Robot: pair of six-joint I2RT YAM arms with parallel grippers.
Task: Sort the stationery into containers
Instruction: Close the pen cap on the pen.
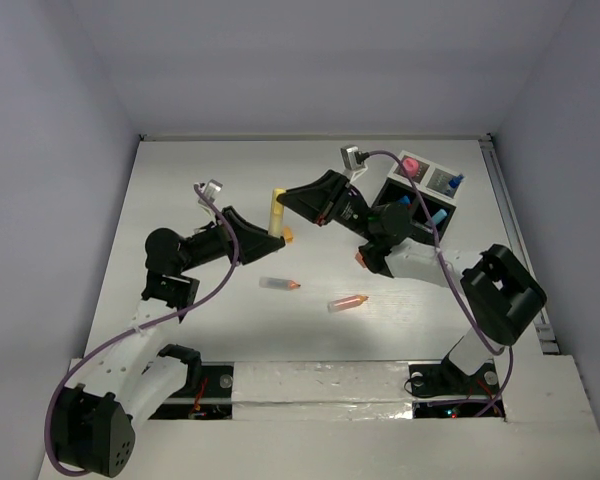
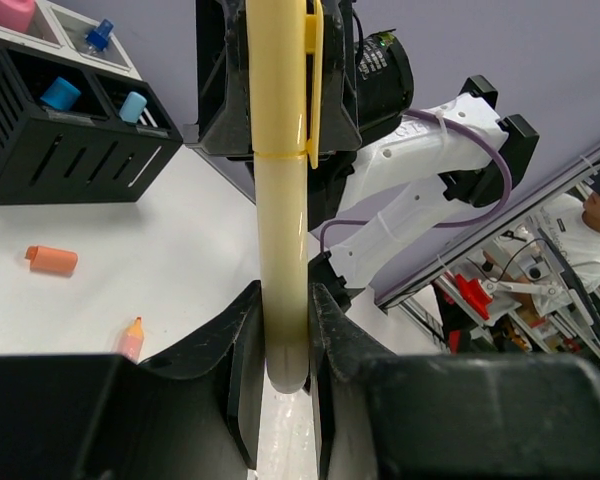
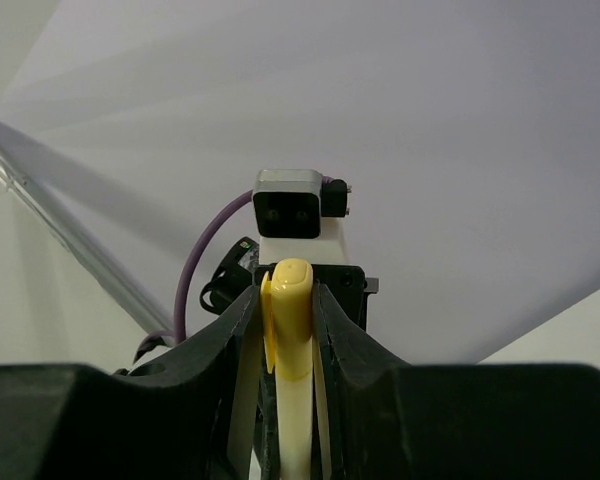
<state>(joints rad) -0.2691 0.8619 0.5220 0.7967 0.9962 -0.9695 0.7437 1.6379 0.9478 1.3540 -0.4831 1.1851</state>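
Note:
A yellow pen (image 1: 277, 212) stands upright above the table's middle, held at both ends. My left gripper (image 1: 271, 232) is shut on its lower barrel (image 2: 283, 250); the barrel sits tight between the fingers (image 2: 242, 340). My right gripper (image 1: 290, 203) is shut on the capped end (image 3: 292, 320), and it shows in the left wrist view (image 2: 280, 90) at the top of the pen. The black divided box (image 1: 398, 190) stands at the back right. It holds light-blue pieces; the white box behind it holds a pink round piece (image 1: 412, 163).
A clear orange-tipped stick (image 1: 280, 284) and another (image 1: 348, 302) lie loose in front of the grippers. An orange block (image 1: 362, 258) lies under the right arm; it also shows in the left wrist view (image 2: 52, 260). A small orange piece (image 1: 288, 237) sits by the left fingertips.

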